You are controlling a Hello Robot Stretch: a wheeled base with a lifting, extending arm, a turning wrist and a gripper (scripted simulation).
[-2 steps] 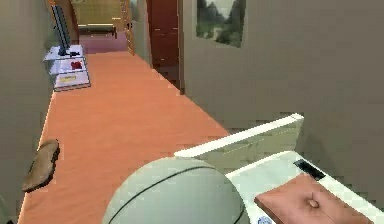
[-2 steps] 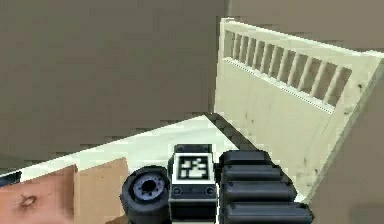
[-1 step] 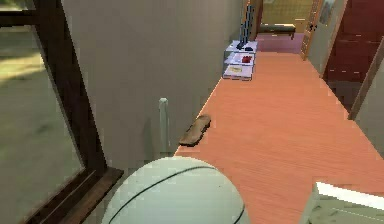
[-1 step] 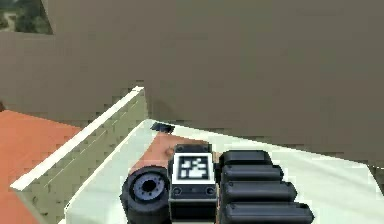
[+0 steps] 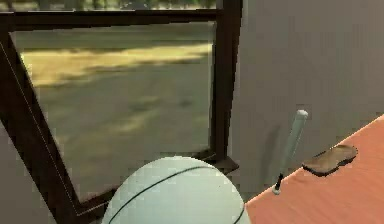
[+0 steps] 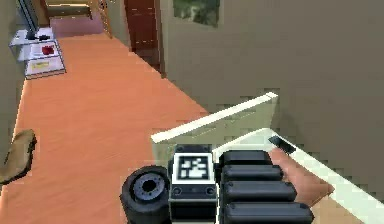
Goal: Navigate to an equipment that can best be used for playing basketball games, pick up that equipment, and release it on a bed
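A pale, bluish-white dome with dark curved lines, part of my own body, sits at the forward view's bottom edge, below a window. In the arm side view the dark arm (image 6: 255, 190) rises from the bottom edge with a white marked square (image 6: 192, 166) on it. Left of that is the gripper's round dark body (image 6: 143, 197), over orange floor. I cannot make out its fingers, so I cannot tell whether it holds anything. A white-edged low frame, perhaps a bed corner (image 6: 215, 122), lies just beyond the arm.
A dark-framed window (image 5: 226, 80) looks out on grass. A grey bat (image 5: 291, 150) leans on the wall, and a brown object (image 5: 331, 158) lies on the floor beside it. An orange-floored hall (image 6: 95, 95) runs past a dark red door (image 6: 142, 35) to a low shelf (image 6: 38, 55).
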